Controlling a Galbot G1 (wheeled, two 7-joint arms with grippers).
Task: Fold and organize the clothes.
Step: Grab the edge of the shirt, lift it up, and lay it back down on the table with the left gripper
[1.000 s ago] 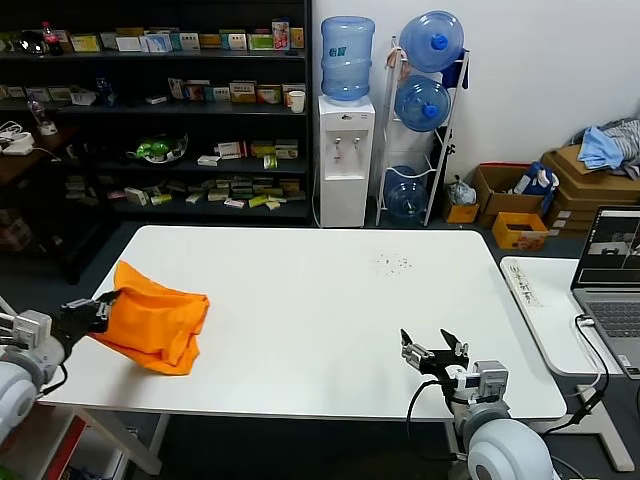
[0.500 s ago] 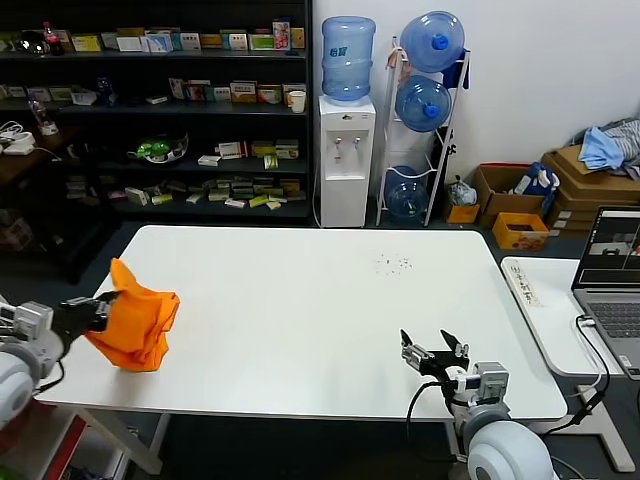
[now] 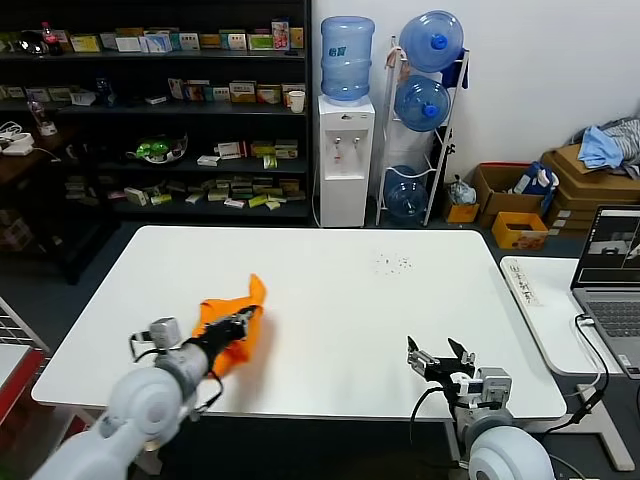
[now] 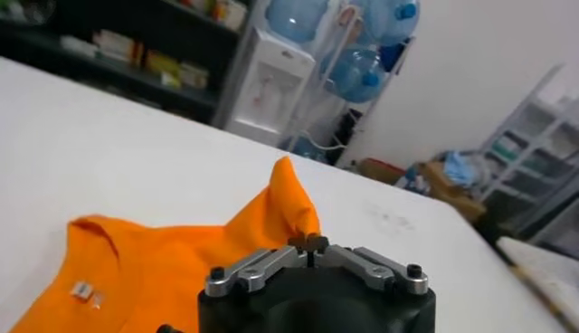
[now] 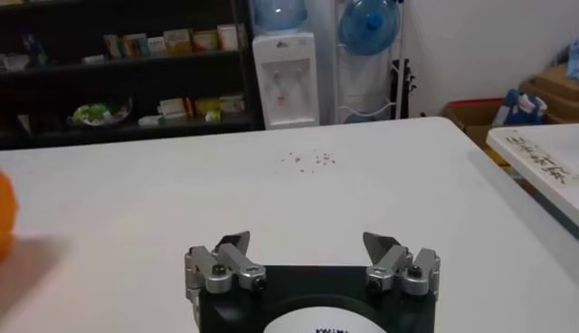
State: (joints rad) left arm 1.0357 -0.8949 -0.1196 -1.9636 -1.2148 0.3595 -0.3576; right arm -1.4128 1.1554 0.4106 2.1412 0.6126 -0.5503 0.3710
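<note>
The bright orange T-shirt [image 3: 233, 325] lies bunched on the white table [image 3: 330, 290], left of the middle near the front edge. My left gripper [image 3: 238, 318] is shut on a raised fold of it; in the left wrist view the gripper [image 4: 308, 242] pinches a peak of the orange T-shirt [image 4: 181, 267], whose neck label shows. My right gripper [image 3: 440, 358] is open and empty over the table's front right edge; in the right wrist view it [image 5: 308, 242] holds nothing. An orange edge of the shirt [image 5: 4, 217] shows far off in that view.
A side table with a laptop [image 3: 608, 270] stands to the right. Shelves [image 3: 160, 110], a water dispenser [image 3: 345, 160] and bottle rack [image 3: 425, 110] stand behind. A blue-grey clothes heap [image 3: 610, 145] lies on cardboard boxes at the back right.
My left gripper has swung from the table's far left edge toward the middle, carrying the orange T-shirt along. The right gripper has barely moved.
</note>
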